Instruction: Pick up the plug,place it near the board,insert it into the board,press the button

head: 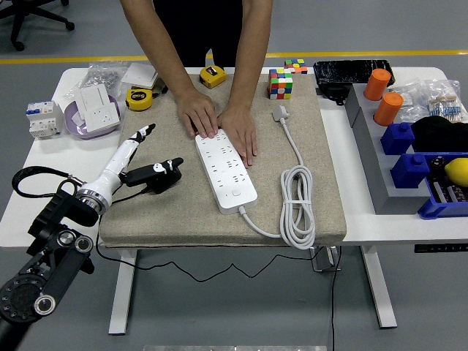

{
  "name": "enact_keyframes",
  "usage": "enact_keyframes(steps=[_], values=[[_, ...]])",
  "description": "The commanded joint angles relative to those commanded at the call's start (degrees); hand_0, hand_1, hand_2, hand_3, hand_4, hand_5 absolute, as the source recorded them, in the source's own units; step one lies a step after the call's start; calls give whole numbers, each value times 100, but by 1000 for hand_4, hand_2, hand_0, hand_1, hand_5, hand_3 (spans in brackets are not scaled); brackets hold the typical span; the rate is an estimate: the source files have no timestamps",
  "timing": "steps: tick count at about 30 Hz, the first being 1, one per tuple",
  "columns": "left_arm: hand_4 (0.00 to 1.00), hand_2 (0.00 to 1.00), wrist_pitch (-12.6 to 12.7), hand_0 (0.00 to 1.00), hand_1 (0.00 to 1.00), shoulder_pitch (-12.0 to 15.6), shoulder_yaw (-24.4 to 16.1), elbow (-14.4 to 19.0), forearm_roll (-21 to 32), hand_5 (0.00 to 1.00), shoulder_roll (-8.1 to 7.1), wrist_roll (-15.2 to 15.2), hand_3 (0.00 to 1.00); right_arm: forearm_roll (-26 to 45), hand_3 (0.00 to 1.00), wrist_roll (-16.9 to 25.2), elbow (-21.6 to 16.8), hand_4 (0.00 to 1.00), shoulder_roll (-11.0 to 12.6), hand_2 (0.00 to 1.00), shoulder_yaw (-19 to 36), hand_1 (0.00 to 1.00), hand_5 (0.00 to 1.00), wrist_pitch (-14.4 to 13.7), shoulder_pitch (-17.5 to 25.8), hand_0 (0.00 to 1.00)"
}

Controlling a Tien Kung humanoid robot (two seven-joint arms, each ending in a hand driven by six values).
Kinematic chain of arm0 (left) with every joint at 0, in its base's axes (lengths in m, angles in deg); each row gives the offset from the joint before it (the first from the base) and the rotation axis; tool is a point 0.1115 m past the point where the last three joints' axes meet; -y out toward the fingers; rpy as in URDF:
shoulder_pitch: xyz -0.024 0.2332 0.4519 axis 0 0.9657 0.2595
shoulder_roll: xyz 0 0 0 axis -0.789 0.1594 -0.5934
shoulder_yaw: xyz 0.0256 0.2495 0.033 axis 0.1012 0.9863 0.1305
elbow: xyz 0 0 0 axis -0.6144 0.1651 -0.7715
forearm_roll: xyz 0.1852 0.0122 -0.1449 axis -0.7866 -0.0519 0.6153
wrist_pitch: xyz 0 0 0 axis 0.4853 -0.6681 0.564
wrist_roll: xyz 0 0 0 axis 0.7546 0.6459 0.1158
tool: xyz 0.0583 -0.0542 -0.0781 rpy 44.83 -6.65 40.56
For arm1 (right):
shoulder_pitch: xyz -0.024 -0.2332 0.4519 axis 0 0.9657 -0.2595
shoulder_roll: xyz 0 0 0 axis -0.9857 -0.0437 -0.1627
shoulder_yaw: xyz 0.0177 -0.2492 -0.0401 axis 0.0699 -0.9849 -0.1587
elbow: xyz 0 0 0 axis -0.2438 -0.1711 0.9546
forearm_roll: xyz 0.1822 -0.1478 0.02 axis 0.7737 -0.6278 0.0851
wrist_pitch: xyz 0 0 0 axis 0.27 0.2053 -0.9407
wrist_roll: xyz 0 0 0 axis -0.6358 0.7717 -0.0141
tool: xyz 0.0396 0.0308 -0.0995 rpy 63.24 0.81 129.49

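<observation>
A white power strip (227, 167) lies slantwise on the beige mat (161, 227), its button near the lower end. Its white cable runs to a coil (298, 207) at the mat's right, and the plug (281, 113) lies near the mat's far right edge. A person at the far side presses both hands (219, 121) flat on the strip's upper end. My left hand (146, 161) hovers over the mat's left part, well left of the strip, fingers spread and holding nothing. The right arm is out of sight.
A yellow tape measure (139, 99), a white socket module on a purple dish (93, 110) and a breaker (42, 119) sit at the back left. A Rubik's cube (280, 83) stands on the mat near its far edge. Orange cylinders (382, 95), blue bins (428, 172) and a grey rack (380, 161) fill the right.
</observation>
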Motion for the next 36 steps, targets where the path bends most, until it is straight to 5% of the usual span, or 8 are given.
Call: enact_keyframes(steps=[4,7,16,18,29,30,35,36], values=[[998,946,96,924,965,-231,298,-275,-611,476,45,-25,965,13,716,3,0,998,8,710,-21,732,625,-2,-11,824],[998,914,421,871,939,-547,571,-805,-1328,426,162,-198,901,11,716,3,0,998,8,710,-21,731,624,1,-14,823],[998,888,1007,841,913,-839,330,-1847,-1987,392,435,-365,864,-59,715,-7,0,998,12,709,58,730,625,12,11,823],[998,800,1059,730,812,-831,253,-1924,-1987,355,438,-338,814,-78,715,-10,0,998,13,709,87,730,625,12,14,823],[998,732,1088,649,739,-705,-42,-1874,-1987,354,384,-92,764,-29,713,22,0,998,10,709,88,730,626,5,-9,823],[998,513,1091,470,531,-699,-44,-1879,-1987,353,376,-81,532,-28,713,23,0,998,9,709,90,729,625,5,-9,823],[998,513,1097,470,531,-689,-48,-1913,-1987,353,363,-64,532,-41,713,19,0,998,11,709,106,729,625,6,-3,823],[907,395,1101,343,326,-689,-42,-1914,-1987,253,363,-70,468,-45,713,17,0,998,12,708,110,730,627,7,-2,823]])
